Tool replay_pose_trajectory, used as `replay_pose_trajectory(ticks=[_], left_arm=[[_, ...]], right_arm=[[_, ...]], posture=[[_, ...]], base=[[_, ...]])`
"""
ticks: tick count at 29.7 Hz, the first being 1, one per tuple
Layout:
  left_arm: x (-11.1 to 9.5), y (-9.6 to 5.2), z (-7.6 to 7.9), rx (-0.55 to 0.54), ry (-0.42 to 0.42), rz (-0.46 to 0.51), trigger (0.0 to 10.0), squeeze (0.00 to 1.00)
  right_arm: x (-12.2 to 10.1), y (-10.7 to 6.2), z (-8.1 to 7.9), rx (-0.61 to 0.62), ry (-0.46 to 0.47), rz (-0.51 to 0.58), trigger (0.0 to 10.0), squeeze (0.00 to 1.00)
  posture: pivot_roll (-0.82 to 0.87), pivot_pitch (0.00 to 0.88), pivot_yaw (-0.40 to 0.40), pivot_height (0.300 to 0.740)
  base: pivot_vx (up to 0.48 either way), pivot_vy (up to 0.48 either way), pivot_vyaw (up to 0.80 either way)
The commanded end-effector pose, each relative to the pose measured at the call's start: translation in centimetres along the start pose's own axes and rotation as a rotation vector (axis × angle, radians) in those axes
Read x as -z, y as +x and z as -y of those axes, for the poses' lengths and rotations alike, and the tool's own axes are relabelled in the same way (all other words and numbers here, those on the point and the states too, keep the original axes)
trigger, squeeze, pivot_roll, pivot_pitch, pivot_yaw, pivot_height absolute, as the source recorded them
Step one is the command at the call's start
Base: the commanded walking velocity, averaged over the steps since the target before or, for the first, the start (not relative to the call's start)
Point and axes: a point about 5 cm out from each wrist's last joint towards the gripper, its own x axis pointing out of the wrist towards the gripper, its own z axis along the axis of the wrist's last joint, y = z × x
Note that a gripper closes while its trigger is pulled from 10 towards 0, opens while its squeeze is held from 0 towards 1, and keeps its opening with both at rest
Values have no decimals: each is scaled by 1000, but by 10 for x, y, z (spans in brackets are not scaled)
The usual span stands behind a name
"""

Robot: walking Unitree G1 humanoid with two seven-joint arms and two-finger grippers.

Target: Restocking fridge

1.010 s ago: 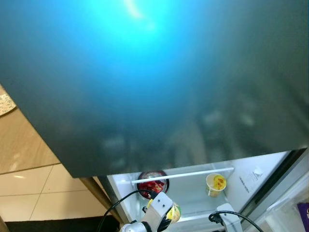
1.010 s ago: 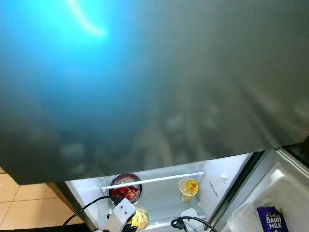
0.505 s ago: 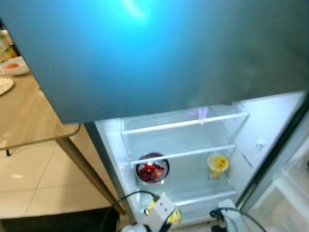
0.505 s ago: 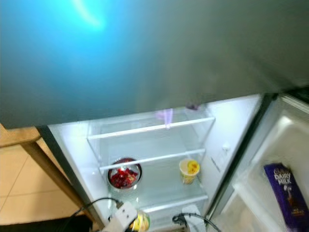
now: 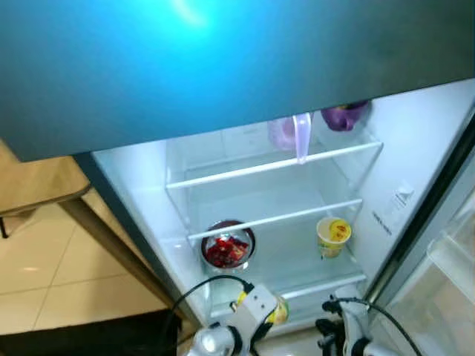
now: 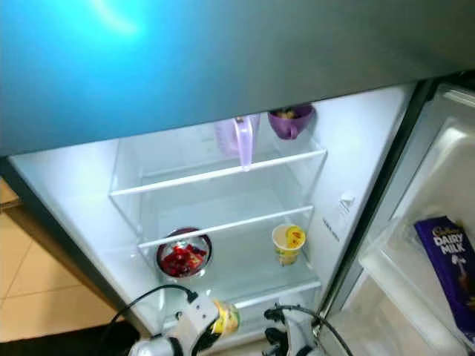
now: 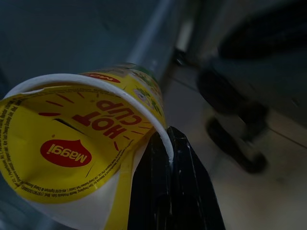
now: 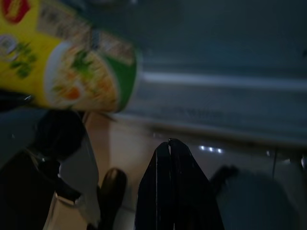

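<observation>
The left gripper [image 7: 168, 158] is clamped on a yellow paper Maggi noodle cup with a white rim [image 7: 81, 139], one black finger [image 7: 165, 191] pressed against the cup's side just under the rim. In the head views this gripper [image 6: 211, 326] holds the cup [image 6: 225, 319] tilted, low down at the front edge of the open white fridge [image 6: 67, 200]. The grip looks shallow, near the rim only, so I judge the cup could pivot or slide out as the arm lifts, especially if the thin paper wall buckles under the squeeze.

Just beside it, toward the robot's right, the right gripper [image 8: 168, 182] hangs with its two black fingers pressed together on nothing, the held cup [image 8: 67, 76] passing before its camera. The two arms and their black cables [image 5: 200, 293] are close, and a snag is possible.

Above and beyond the left gripper, the lower clear glass shelf [image 5: 297, 278] carries a round steel bowl of red contents [image 5: 228, 246] and a second yellow noodle cup [image 5: 333, 236]. A careless placement could knock either, or catch the shelf's front lip. Higher up, a pale purple plastic jug [image 5: 293, 133] and a purple bowl [image 5: 343, 116] sit on the top glass shelf [image 5: 245, 169]. Far to the right, a purple Cadbury Dairy Milk chocolate bar [image 6: 451, 263] stands in the white fridge door bin [image 6: 401, 297].
</observation>
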Motion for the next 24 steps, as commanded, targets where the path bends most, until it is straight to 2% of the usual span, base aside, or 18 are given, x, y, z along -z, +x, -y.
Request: replay_pose_trajectory(ticks=[1, 7, 19, 24], left_arm=[[0, -2, -2, -19, -8, 12, 10000, 0], [-8, -2, -14, -55, 1, 28, 10000, 0], [-19, 0, -19, -47, 18, 53, 10000, 0], [-50, 3, -37, -72, 87, 126, 10000, 0]], right_arm=[[0, 2, -5, -19, 4, 16, 10000, 0], [-14, 5, -5, -36, -12, 77, 10000, 0], [-38, 5, -2, -50, -48, 177, 10000, 0], [-47, 3, -7, -87, -76, 222, 10000, 0]], posture=[[-114, 168, 100, 556], [-120, 171, 109, 531], [-135, 205, 134, 491], [-121, 237, 140, 466]], base=[[0, 0, 0], [0, 0, 0], [0, 0, 0], [0, 0, 0]])
